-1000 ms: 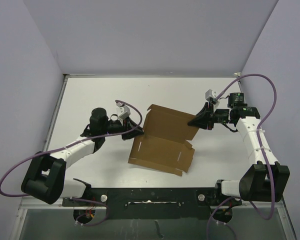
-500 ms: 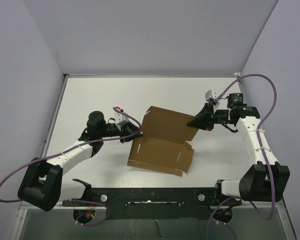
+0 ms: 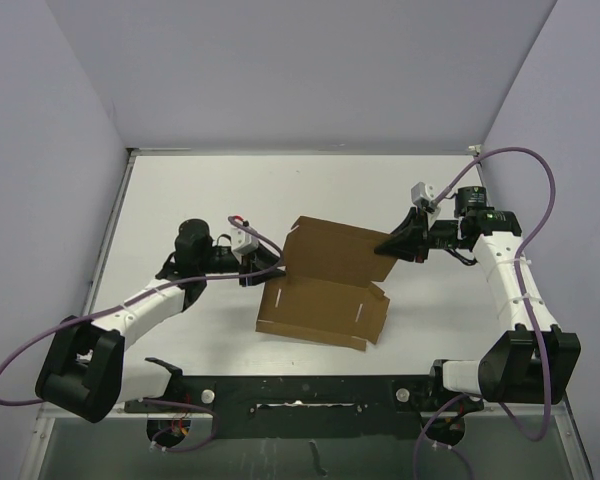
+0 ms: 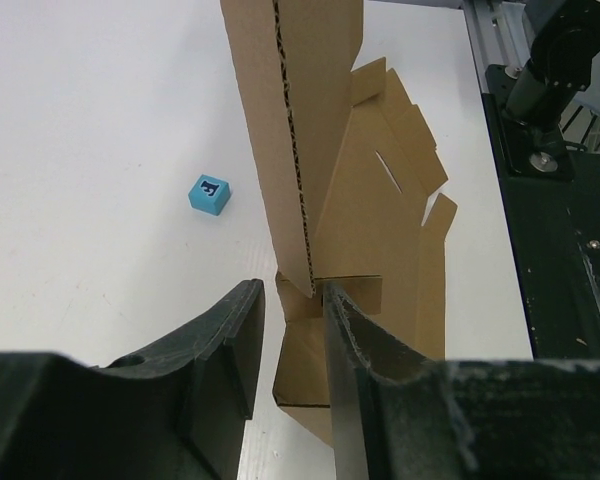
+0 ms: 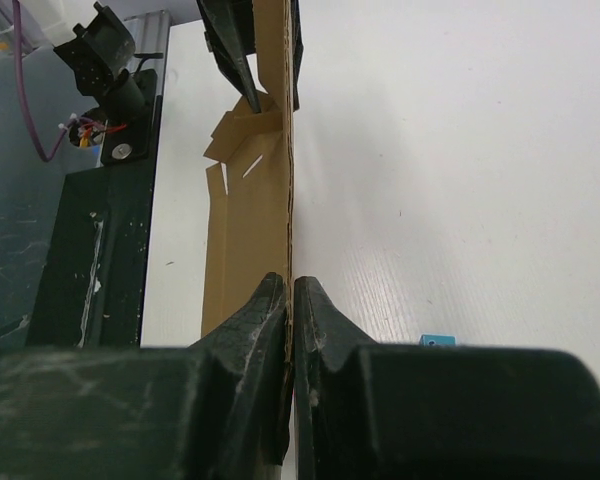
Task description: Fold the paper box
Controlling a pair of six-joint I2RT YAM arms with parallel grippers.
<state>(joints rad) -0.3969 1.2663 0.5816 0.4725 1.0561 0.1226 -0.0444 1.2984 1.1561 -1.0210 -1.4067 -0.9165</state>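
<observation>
The paper box [image 3: 320, 300] sits at the centre of the surface [image 3: 180, 200] and is only partly formed. Its base panel [image 3: 315, 312] lies flat toward 6 o'clock, and its rear panel [image 3: 335, 248] is raised along the crease toward 12 o'clock; both wrist views show it close to upright. The small side flaps and slit tabs at the 3 o'clock end lie flat and unfolded, and no wall is locked. By my judgement one fold is under way, and the side walls, tucking and closing remain. The right end effector [image 3: 388, 243] is pinched tight on the 3 o'clock edge of the rear panel and holds it up. At 9 o'clock the left end effector [image 3: 264, 262] straddles the panel's lower corner with a narrow gap. One finger [image 4: 355, 330] is against the cardboard and the other stands just clear, so it looks like loose bracketing rather than a clamp. A blue cube [image 4: 210, 194] rests apart on the 12 o'clock side of the raised panel, out of sight in the top view.
</observation>
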